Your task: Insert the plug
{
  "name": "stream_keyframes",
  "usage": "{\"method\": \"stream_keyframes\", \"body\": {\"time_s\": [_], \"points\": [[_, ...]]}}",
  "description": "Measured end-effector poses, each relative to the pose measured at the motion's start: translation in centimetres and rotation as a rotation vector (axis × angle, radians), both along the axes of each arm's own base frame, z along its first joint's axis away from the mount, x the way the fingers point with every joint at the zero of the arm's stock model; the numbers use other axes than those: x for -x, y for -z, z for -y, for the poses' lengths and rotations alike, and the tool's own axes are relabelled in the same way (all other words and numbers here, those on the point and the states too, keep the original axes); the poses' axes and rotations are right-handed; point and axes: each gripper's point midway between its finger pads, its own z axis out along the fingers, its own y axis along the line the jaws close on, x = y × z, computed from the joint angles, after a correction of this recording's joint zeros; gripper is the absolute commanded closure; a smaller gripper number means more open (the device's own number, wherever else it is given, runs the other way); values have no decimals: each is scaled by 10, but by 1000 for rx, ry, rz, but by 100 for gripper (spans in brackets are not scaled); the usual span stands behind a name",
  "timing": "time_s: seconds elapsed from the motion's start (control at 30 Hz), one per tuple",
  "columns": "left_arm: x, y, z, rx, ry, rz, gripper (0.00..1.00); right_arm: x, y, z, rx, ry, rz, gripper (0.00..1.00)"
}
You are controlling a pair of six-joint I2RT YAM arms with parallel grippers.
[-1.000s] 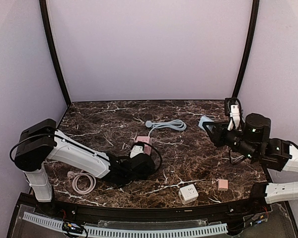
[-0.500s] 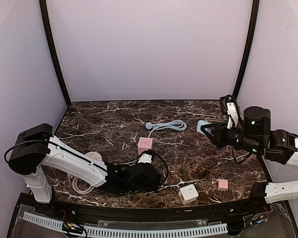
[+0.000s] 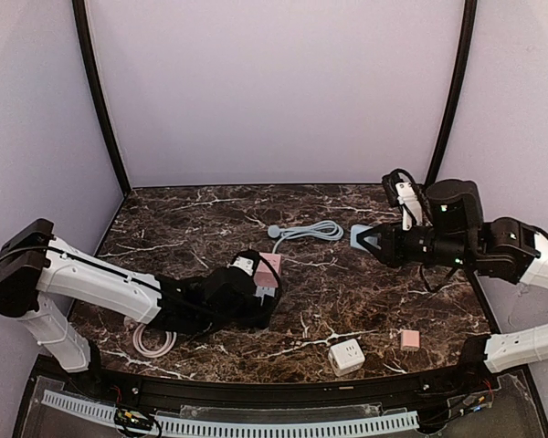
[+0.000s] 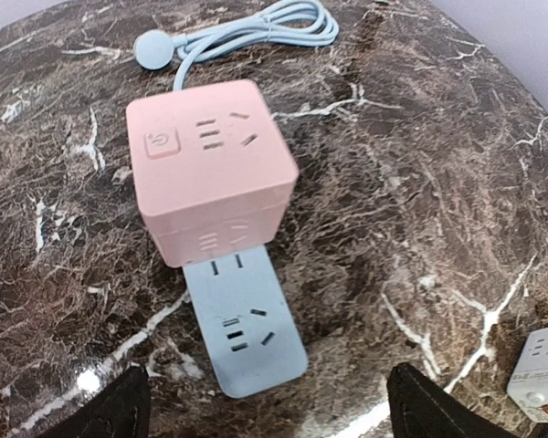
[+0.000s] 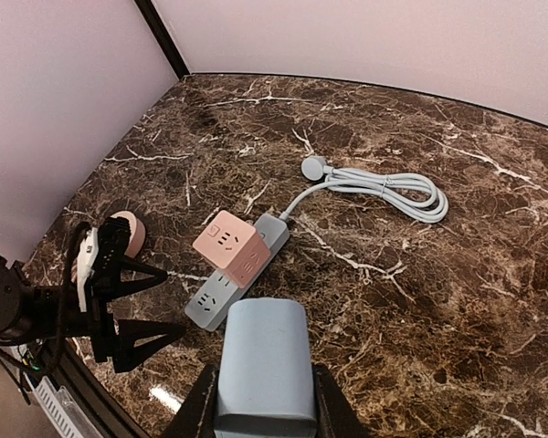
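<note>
- The left wrist view shows the pink cube socket (image 4: 210, 160) seated on one end of the grey-blue power strip (image 4: 247, 338), with its slots easy to see. Overhead, the left arm hides most of the strip.
- The left gripper (image 4: 272, 406) gapes wide and holds nothing. The cube sits upper-centre in its frame, apart from both fingertips.
- The right gripper (image 5: 263, 401) is clamped on a light-blue block (image 5: 260, 351) at bottom centre of its view, well apart from the strip at centre-left.
- A coiled blue cable (image 5: 384, 187) lies upper right there.
</note>
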Motion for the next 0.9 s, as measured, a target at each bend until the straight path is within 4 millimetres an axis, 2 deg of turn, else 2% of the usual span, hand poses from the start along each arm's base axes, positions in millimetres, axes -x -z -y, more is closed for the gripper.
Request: {"method": "stream_keyframes", "body": {"time_s": [0.1, 0.17, 0.4, 0.77, 0.9], "points": [[-9, 18, -6, -12, 14, -47, 8, -4, 0, -5, 21, -6, -2, 100], [-10, 29, -2, -8, 39, -82, 7, -6, -1, -8, 28, -9, -1, 100], [2, 59, 19, 16, 136, -188, 8, -7, -4, -11, 40, -18, 12, 100], [5, 52, 64, 117, 245, -236, 12, -7, -4, -7, 76, -20, 13, 100], [6, 48, 68, 125, 273, -228, 10, -9, -8, -10, 86, -23, 14, 100]]}}
